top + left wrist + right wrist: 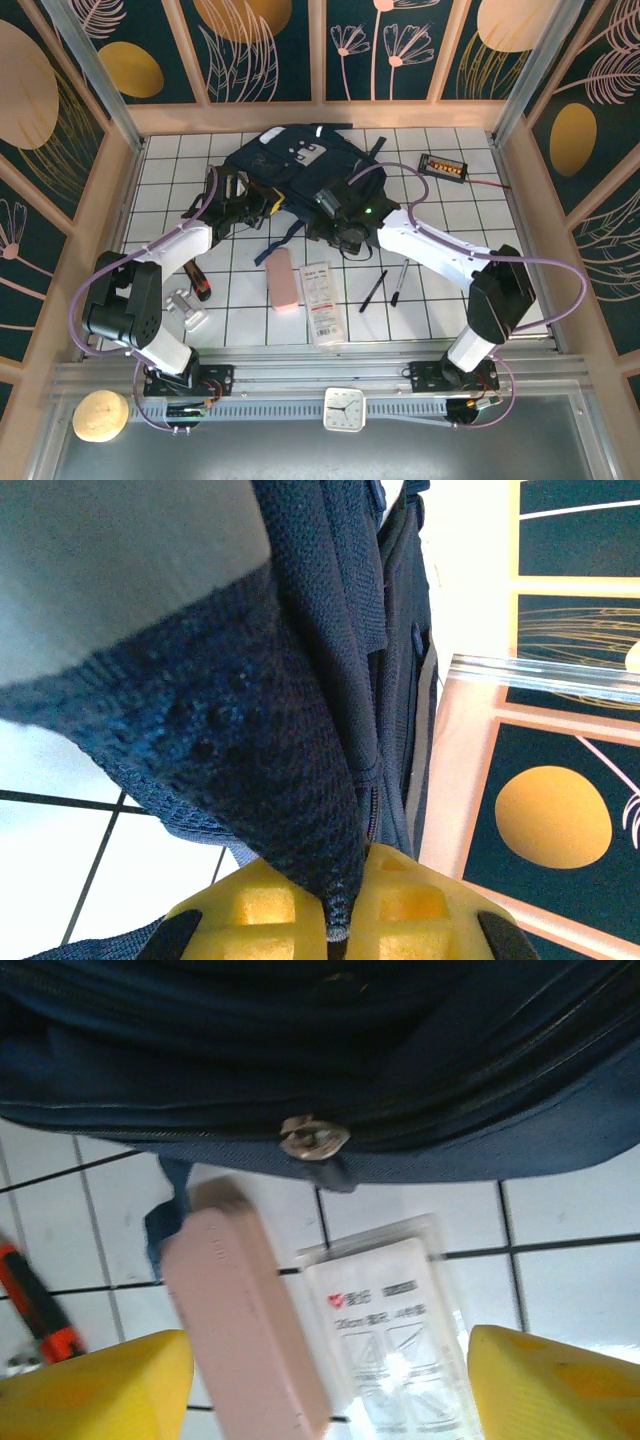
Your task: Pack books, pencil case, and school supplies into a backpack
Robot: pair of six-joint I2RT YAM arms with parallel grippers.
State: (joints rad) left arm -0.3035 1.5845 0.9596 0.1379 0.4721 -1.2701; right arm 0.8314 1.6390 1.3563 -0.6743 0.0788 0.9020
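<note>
Left gripper (338, 920) pinches coarse, knobbly mesh of the backpack (390, 630).

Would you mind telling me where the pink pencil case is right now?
In the top view, the pink pencil case lies on the tiled table near the centre, just left of the white booklet and in front of the backpack.

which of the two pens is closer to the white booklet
The slanted pen lying just right of the white booklet. The other pen lies farther right, with the first one between it and the booklet.
</note>
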